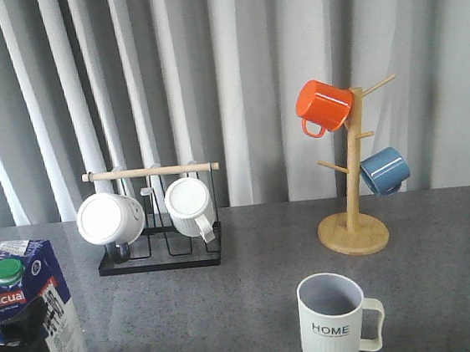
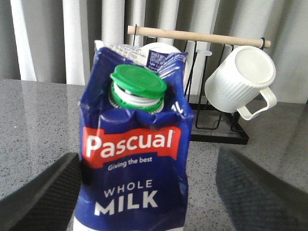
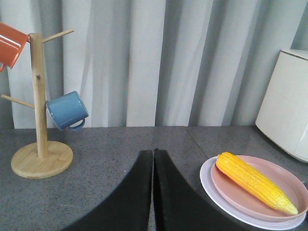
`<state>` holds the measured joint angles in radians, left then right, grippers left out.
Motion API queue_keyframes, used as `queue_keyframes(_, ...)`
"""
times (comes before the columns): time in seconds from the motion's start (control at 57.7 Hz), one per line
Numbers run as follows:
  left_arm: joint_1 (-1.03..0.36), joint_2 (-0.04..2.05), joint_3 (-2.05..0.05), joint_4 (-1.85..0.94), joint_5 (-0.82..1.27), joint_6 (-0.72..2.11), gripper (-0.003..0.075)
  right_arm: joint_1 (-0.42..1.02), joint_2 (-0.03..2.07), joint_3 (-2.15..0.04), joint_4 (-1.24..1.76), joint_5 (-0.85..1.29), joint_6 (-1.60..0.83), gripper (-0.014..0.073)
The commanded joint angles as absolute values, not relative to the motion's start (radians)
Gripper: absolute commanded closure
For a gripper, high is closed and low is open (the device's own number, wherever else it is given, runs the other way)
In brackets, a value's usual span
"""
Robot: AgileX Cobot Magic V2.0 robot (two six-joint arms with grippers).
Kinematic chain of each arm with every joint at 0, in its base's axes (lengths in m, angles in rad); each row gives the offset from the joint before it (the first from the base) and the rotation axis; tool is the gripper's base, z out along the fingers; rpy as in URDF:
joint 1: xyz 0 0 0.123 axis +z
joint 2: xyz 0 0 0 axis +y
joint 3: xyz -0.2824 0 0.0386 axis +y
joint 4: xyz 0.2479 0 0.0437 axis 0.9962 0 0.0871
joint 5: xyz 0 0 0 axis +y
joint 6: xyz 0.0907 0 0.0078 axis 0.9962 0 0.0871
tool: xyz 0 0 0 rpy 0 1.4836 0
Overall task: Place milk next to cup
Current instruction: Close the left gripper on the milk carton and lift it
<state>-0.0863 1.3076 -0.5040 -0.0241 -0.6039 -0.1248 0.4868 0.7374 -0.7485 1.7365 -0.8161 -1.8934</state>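
Pascual whole-milk carton (image 1: 27, 320), upright at the table's near-left, well apart from the HOME mug (image 1: 334, 321): left gripper (image 2: 144, 192) spread either side, should pinch high and squarely; right gripper (image 3: 153, 192) pressed together, idle.

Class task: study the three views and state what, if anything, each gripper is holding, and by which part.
The left gripper has its fingers either side of the milk, at its upper body, by the label; firm contact cannot be confirmed. The right gripper is shut and holds nothing.
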Motion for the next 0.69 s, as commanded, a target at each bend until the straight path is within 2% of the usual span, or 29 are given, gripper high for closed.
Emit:
queue_keyframes(0.0,-0.091,1.305,-0.537,-0.04,-0.714,-0.125,0.0154,0.484,0.733,-0.781,1.678,-0.797,-1.895,0.0597)
queue_keyframes(0.676,-0.089,1.306,-0.537,-0.092,-0.73,-0.057,0.0134,0.484,0.733,-0.781,1.678,-0.797,-1.895,0.0597)
